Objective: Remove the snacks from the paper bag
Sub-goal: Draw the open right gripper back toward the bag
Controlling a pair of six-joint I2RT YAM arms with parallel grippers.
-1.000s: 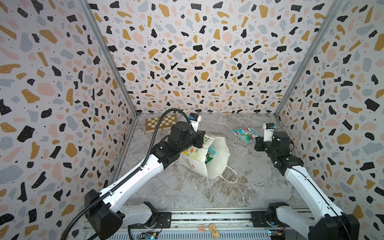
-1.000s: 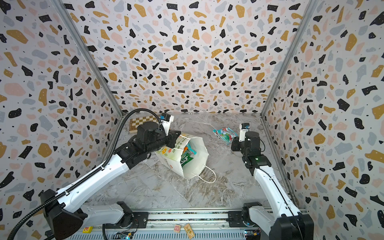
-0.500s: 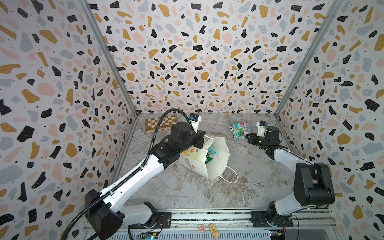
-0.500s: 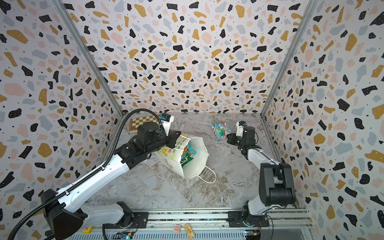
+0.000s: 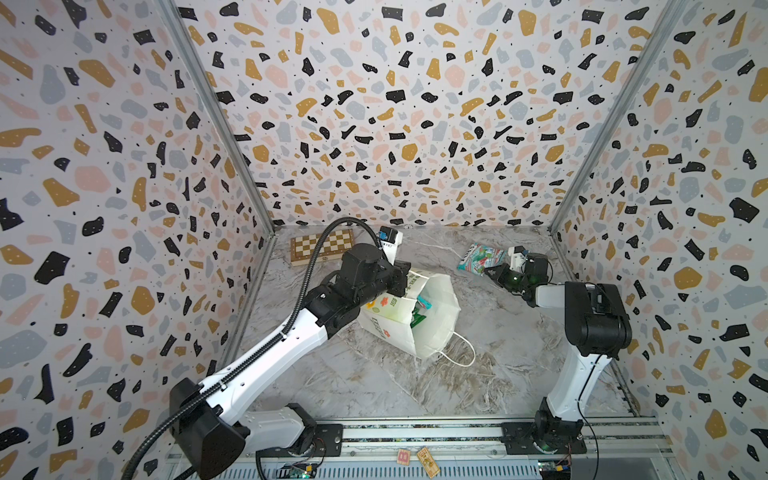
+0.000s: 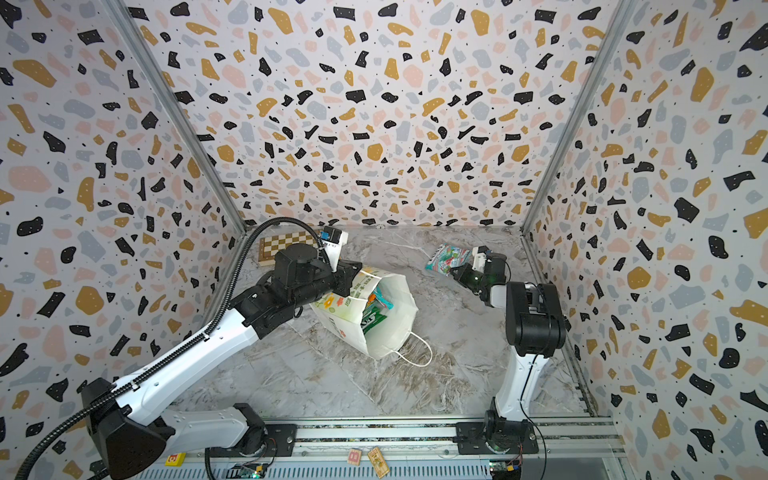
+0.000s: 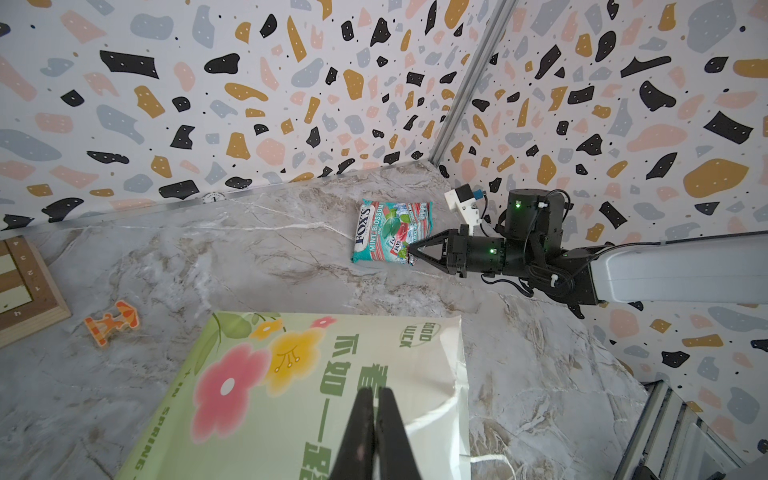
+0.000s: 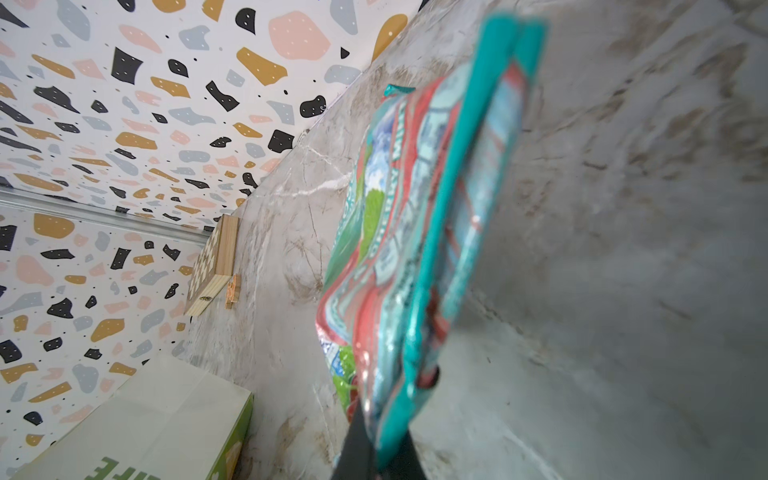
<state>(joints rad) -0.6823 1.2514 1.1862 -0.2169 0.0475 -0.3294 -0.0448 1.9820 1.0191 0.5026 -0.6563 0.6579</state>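
At far-right desk point(image 5: 519, 332), R gripper point(image 7: 411, 251) pinches teal packet point(image 7: 390, 230) by 1 corner; prob light, slick, floppy. L gripper point(image 7: 375, 395) clamps paper bag point(image 7: 257, 374) rim.

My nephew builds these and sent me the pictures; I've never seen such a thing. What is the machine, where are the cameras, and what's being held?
Two robot arms stand at a marble-look table. Two pictures look down from overhead; two come from cameras on the arms' wrists. The left arm's fingers are shut on the edge of a paper bag lying open with packets inside. The right arm's fingers pinch a teal FOX'S packet by its corner. A chessboard and small orange item lie nearby.
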